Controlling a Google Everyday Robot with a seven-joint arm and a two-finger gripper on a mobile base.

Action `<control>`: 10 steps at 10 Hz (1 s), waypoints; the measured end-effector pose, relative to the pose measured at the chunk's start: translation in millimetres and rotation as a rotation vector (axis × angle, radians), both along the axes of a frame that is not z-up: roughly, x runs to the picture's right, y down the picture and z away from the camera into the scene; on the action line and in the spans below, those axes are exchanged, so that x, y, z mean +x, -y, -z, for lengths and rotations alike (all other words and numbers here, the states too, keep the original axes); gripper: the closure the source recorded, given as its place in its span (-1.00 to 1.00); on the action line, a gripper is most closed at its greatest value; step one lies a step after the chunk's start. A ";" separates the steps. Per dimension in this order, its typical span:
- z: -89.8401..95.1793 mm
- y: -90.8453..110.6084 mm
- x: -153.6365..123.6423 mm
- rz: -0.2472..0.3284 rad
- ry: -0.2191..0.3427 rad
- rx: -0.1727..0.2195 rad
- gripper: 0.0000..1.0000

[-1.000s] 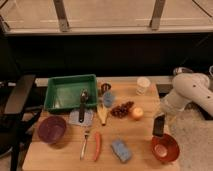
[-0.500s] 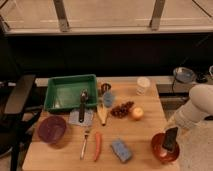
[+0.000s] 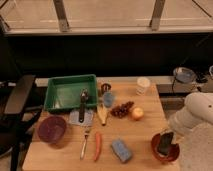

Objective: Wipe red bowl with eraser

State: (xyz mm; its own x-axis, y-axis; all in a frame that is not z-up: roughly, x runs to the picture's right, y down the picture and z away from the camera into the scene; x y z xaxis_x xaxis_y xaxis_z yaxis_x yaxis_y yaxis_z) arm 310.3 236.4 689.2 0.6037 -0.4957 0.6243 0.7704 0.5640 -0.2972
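Observation:
The red bowl sits at the table's front right corner. The eraser, a flat black block, stands tilted inside it, its lower end down in the bowl. My gripper comes in from the right at the end of the white arm. It is shut on the eraser's upper part, just above the bowl's rim. The arm and the eraser hide much of the bowl's inside.
A light blue sponge, a carrot and a fork lie left of the bowl. A purple bowl is front left, a green tray behind it. An orange, grapes, a banana and a white cup fill the middle.
The arm has swung down and toward the front right, carrying the eraser from above the bowl's left side down into the red bowl.

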 end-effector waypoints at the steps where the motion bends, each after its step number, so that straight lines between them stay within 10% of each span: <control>1: -7.7 -0.8 0.9 -0.011 0.000 0.008 1.00; 10: -10.1 -17.6 7.4 -0.034 -0.019 -0.003 1.00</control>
